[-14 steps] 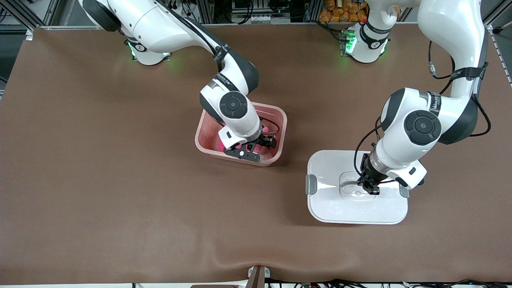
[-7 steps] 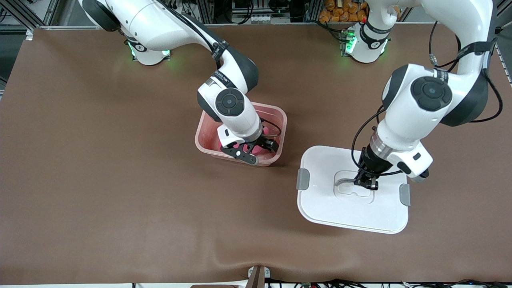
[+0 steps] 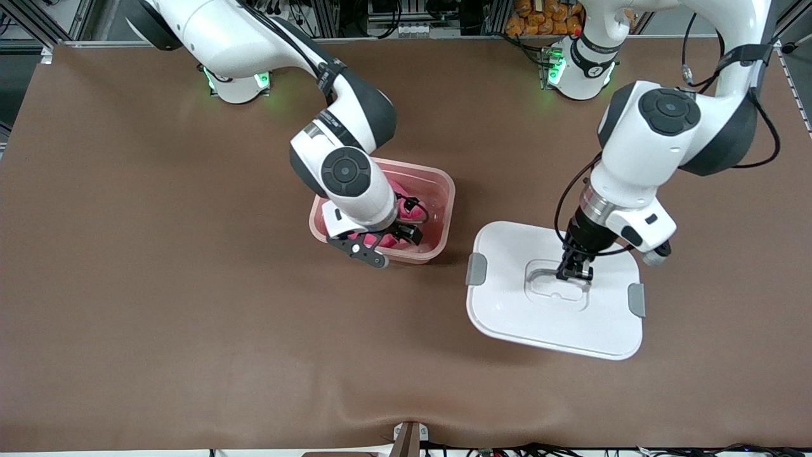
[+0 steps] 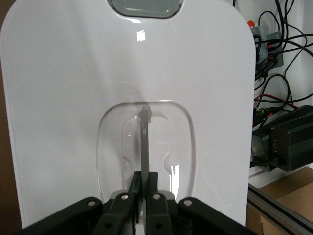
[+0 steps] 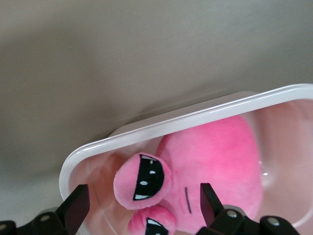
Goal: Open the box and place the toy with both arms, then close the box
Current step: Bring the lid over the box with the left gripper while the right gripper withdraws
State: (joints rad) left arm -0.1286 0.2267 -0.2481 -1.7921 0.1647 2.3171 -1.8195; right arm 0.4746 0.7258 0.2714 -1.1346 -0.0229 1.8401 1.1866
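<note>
Right claw (image 3: 380, 244) gapes wide above the toy (image 5: 210, 166) in the box (image 3: 444, 190); left claw (image 3: 575, 273) pinches the lid (image 3: 507, 304) handle.

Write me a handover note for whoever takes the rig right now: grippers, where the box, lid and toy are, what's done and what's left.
Left gripper: shut on the lid's handle, holding the lid tilted, toward the left arm's end of the table.
Right gripper: open, over the box, nothing held.
Toy: lying in the box.
Done: box opened, toy placed inside.
Left: clear the right arm, carry the lid over the box and close it.
</note>
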